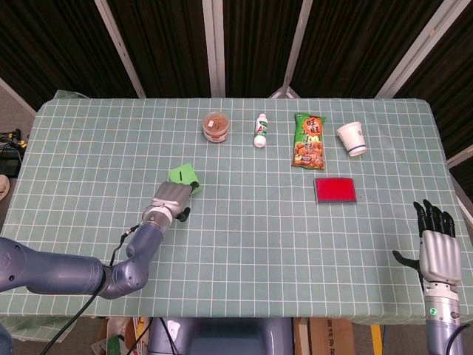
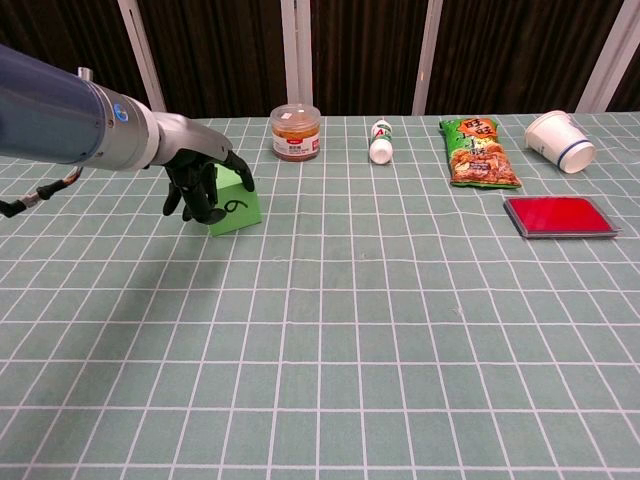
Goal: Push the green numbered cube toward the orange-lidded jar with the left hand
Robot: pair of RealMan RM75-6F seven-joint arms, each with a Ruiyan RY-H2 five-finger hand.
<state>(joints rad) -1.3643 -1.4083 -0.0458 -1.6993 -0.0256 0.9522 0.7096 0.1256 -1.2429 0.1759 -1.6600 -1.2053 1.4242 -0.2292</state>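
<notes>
The green numbered cube (image 1: 184, 176) (image 2: 236, 207) sits left of the table's middle, turned so a corner faces the jar. My left hand (image 1: 171, 200) (image 2: 201, 179) presses against its near-left side, fingers curled down over the cube's edge. The orange-lidded jar (image 1: 216, 126) (image 2: 296, 132) stands at the back, beyond and right of the cube, with a gap between them. My right hand (image 1: 437, 248) hangs open at the table's near-right corner, fingers spread, holding nothing.
Along the back stand a small white bottle (image 1: 260, 131) (image 2: 380, 141), a green snack bag (image 1: 310, 140) (image 2: 479, 151) and a paper cup (image 1: 352, 138) (image 2: 560, 140). A red flat box (image 1: 335, 190) (image 2: 558, 216) lies right of centre.
</notes>
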